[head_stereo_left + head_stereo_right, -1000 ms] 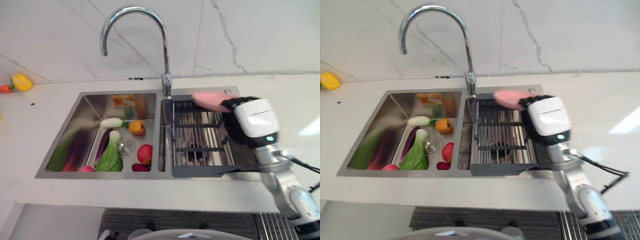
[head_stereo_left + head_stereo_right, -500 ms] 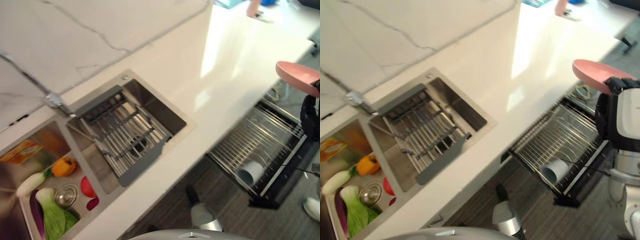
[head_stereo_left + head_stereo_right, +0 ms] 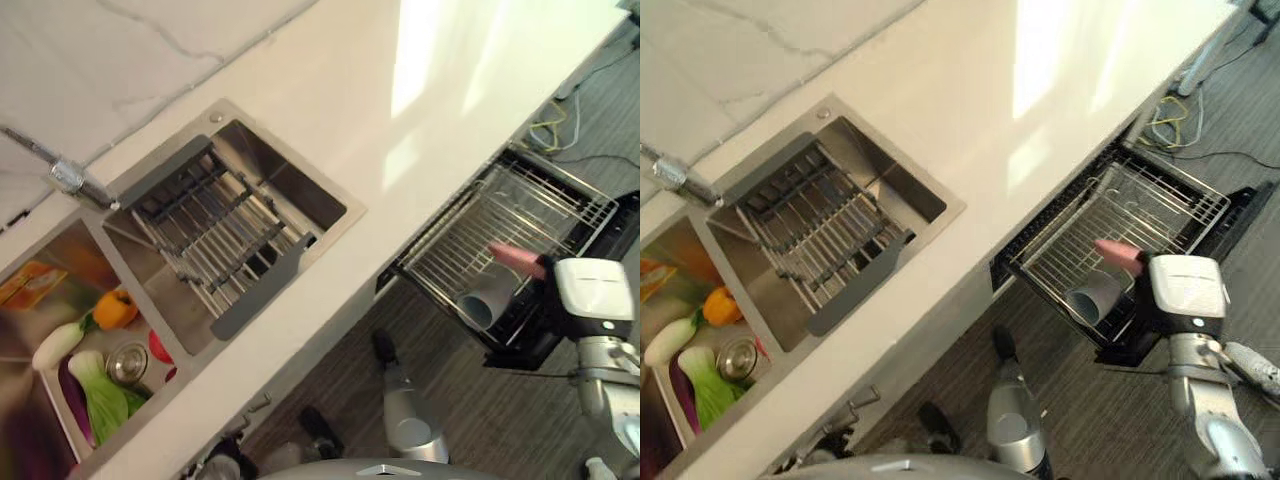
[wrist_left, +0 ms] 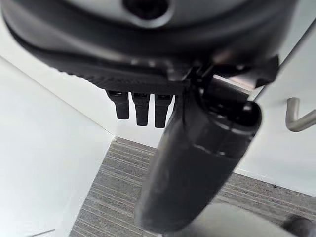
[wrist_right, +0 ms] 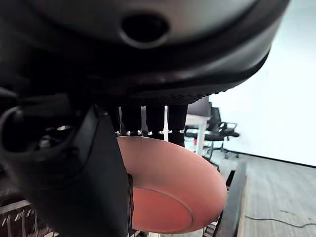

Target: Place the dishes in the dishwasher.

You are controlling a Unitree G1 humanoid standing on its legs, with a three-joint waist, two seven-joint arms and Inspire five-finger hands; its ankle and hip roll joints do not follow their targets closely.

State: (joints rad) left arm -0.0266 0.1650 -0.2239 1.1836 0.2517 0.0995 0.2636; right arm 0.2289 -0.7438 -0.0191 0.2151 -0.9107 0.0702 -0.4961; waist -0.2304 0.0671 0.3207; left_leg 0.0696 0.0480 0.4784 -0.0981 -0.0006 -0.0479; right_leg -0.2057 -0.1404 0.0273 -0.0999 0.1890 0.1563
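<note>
At the right of the frame, the right hand (image 5: 84,163) holds a pink plate (image 5: 170,190), thumb on one face and fingers (image 5: 175,123) curled over the rim, clamping it. The plate (image 3: 518,259) hangs just above the pulled-out dishwasher rack (image 3: 470,245), beside a grey cup (image 3: 485,298) lying in the rack's near corner. The left hand (image 4: 197,148) hangs over the floor, its fingers (image 4: 140,106) spread and holding nothing. At centre left, a dish rack (image 3: 215,235) sits in the sink (image 3: 300,185) set into the white table (image 3: 420,90); vegetables (image 3: 95,395) lie in the lower-left basin.
</note>
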